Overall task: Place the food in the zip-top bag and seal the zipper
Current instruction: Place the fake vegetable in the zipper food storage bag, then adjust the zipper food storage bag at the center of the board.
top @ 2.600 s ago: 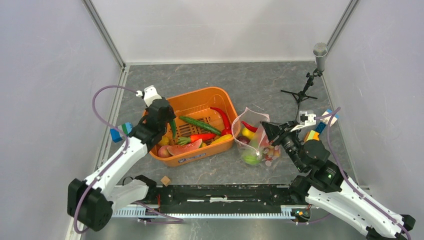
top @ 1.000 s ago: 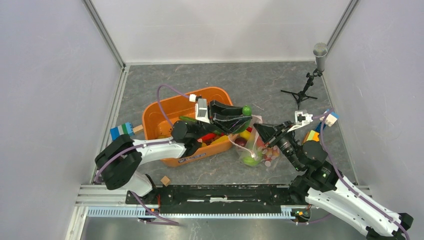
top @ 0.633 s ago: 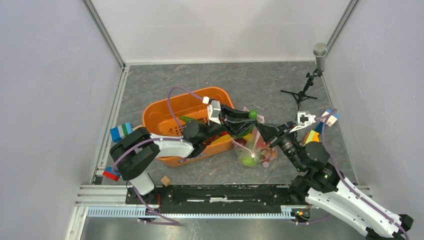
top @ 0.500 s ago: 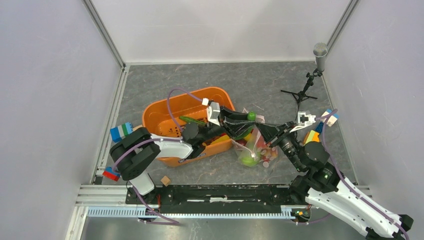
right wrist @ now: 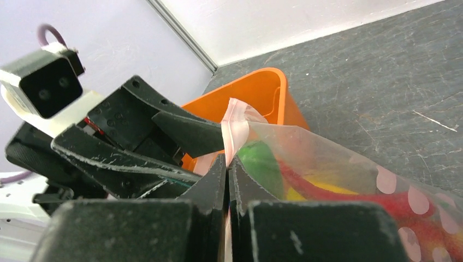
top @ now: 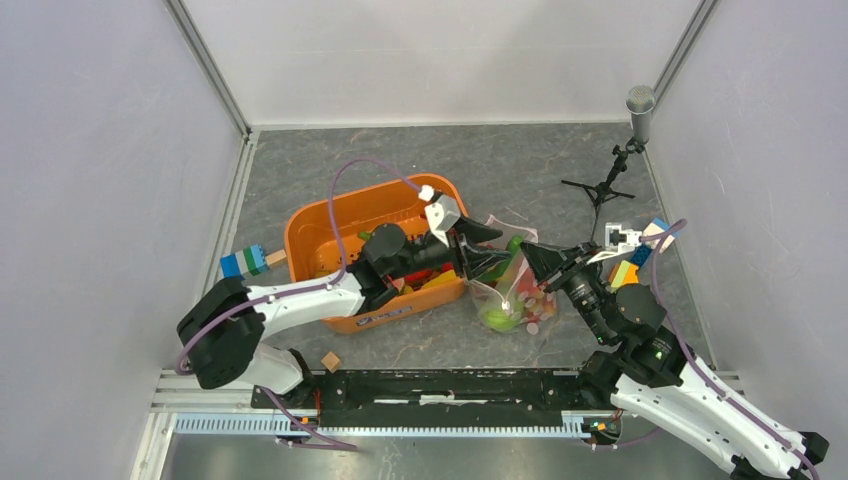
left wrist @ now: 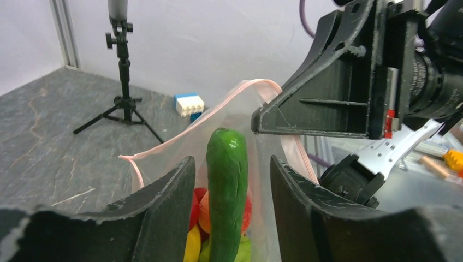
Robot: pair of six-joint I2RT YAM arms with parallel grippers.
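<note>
The clear zip-top bag (top: 520, 296) with pink dots stands open right of the orange tub (top: 330, 215). My right gripper (top: 529, 257) is shut on the bag's pink zipper strip (right wrist: 236, 123) and holds the mouth up. My left gripper (top: 490, 254) is at the bag mouth with its jaws apart. A green cucumber (left wrist: 226, 180) stands upright between them, its lower end inside the bag, with a gap on each side. The bag holds a green melon (top: 497, 316) and red, yellow and orange pieces (left wrist: 191, 243). More food lies in the tub, mostly hidden by my left arm.
A microphone on a small tripod (top: 608, 186) stands at the back right. Coloured building blocks lie left of the tub (top: 245, 262) and by my right wrist (top: 628, 268). A small wooden cube (top: 330, 361) lies by the front rail.
My left arm swung from the tub's left side across to the bag with the green cucumber. The cucumber now stands in the bag mouth and the jaws have opened off it.
</note>
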